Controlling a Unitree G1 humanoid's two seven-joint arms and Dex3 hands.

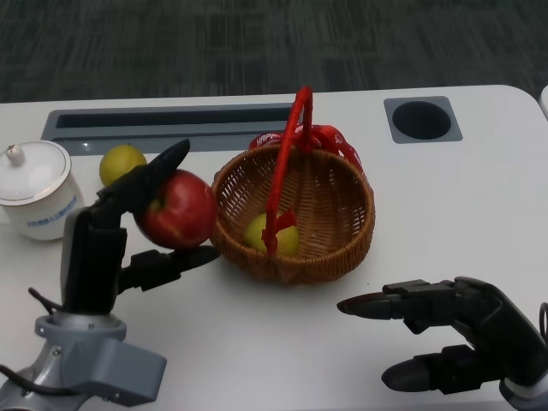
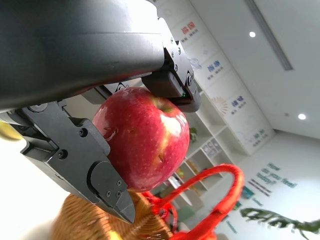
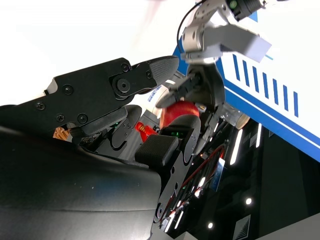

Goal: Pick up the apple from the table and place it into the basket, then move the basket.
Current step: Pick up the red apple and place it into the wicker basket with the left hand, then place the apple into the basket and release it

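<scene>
A white table (image 1: 257, 342) carried the whole scene, with a grey slotted tray (image 1: 171, 120) set into its far edge and a round dark recess (image 1: 421, 118) beside it. Near the middle stood a woven wicker basket (image 1: 338, 201) with a tall red handle (image 1: 287, 163) arching over it; a yellow-green fruit (image 1: 272, 236) lay at its bottom, and a red packet (image 1: 330, 139) leaned at its far rim. To the left stood a white lidded cup (image 1: 34, 188), and just beside it on the table sat another yellow-green fruit (image 1: 122, 163).

The left hand (image 1: 128, 227) held the red apple (image 1: 178, 208) above the table, just beside the basket's left rim and outside it, fingers clamped on it from above and below. The left wrist view showed the same apple (image 2: 142, 137) pinched between black fingers (image 2: 95, 170), the basket's handle beneath. The right hand (image 1: 445, 330) hovered low over the table, near the basket's front right, fingers spread apart and holding nothing.
</scene>
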